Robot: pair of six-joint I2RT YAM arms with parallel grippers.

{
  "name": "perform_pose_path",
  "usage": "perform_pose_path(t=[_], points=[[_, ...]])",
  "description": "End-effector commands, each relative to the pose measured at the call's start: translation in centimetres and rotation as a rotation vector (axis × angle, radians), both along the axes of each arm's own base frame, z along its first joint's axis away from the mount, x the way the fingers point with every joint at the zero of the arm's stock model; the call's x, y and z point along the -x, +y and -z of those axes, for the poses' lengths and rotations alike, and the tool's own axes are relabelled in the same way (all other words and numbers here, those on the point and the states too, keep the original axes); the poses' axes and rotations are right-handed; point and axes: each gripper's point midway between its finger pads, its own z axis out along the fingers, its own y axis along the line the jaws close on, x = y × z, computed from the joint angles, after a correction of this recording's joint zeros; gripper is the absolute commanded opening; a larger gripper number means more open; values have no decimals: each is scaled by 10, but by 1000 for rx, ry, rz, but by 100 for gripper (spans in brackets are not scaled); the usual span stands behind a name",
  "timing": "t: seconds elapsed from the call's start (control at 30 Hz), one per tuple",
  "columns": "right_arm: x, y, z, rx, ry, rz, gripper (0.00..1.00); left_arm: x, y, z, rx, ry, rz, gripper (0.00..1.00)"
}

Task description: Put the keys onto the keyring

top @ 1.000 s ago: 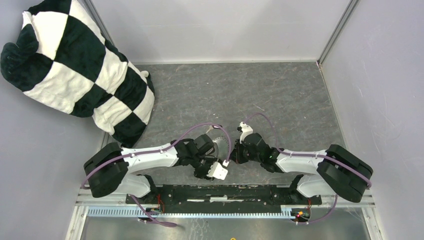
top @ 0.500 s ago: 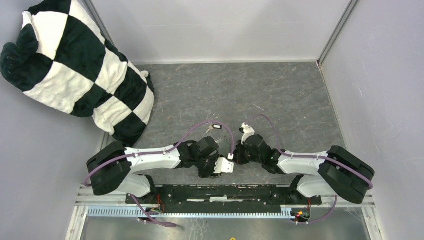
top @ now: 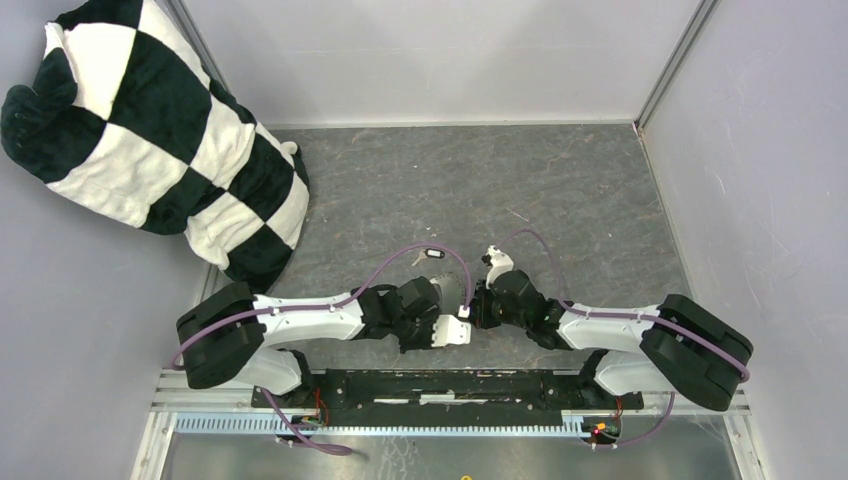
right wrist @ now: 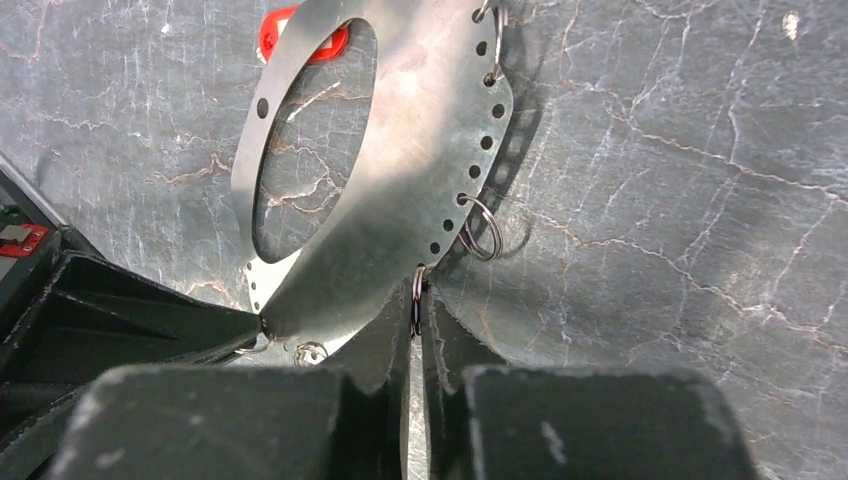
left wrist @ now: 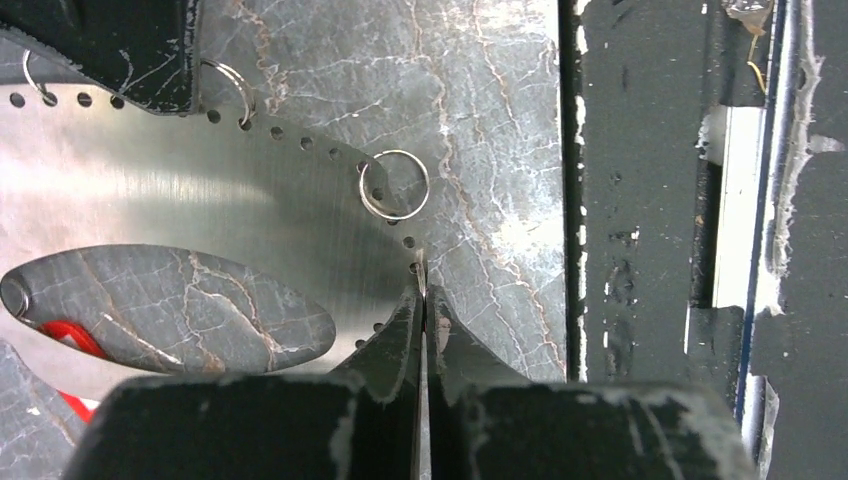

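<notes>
As left tool (left wrist: pixel 424 300) and right tool (right wrist: pixel 415 310) clamp small rings on its rim, keyring (left wrist: pixel 200 200) bridges them.

Keyring (right wrist: pixel 420 170) mid-front on table (top: pixel 560 180), key (top: pixel 432 254) seemingly just behind it, blanket (top: pixel 150 130) far left.

Lab test cell: grey walls (top: pixel 450 50), aluminium frame (top: pixel 677 60).
</notes>
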Motion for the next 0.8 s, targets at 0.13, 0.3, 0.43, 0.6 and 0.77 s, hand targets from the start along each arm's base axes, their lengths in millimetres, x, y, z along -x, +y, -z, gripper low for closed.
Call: perform_pose_path(t=[0.13,0.3,0.43,0.6,0.77], points=[[-1,3,-27,-53,-84,-38,31,-37,-5,-25,-22,-162,-106,2],[7,3,-58,-82,-226,-167,49,-58,-9,-68,9,-271,-111,2],[9,-1,-90,-81,-379,-252,57,-49,-18,-118,141,-317,8,2],[11,-4,-164,-141,-714,-358,59,-30,-20,-176,316,-411,185,2],[15,-7,-227,-136,-985,-442,72,-25,-25,-215,392,-438,214,2]])
